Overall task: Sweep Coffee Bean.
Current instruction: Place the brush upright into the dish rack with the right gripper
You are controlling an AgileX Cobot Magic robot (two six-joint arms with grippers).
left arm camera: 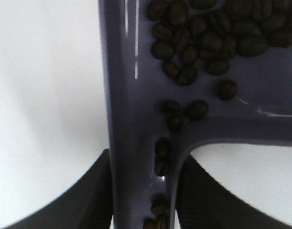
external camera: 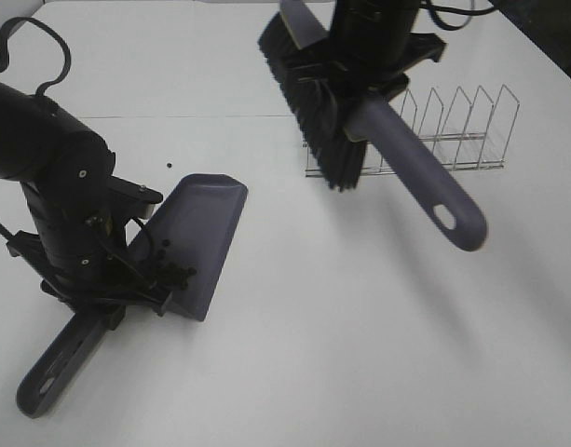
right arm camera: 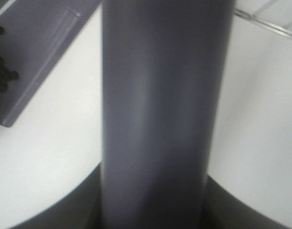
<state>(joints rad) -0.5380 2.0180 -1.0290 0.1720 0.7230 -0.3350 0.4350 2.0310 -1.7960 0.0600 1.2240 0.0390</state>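
On the left of the bench (external camera: 360, 354), the left gripper (left arm camera: 146, 210) is clamped tight on the handle of the dustpan (external camera: 206, 223). The coffee bean (left arm camera: 207, 38) pile lies at the pan's rear, with some beans trailing down the handle groove toward the jaws. One stray bean (external camera: 169, 167) sits on the bench, just off the pan's side. The right gripper (right arm camera: 153, 210) is closed around the brush (external camera: 406, 154), which hangs in the air near the wire rack (external camera: 462, 130). I judge three risks. Tipping the pan lip-down would spill the load, beans in the groove may drop out, and a low swing could snag the bristles on the rack.
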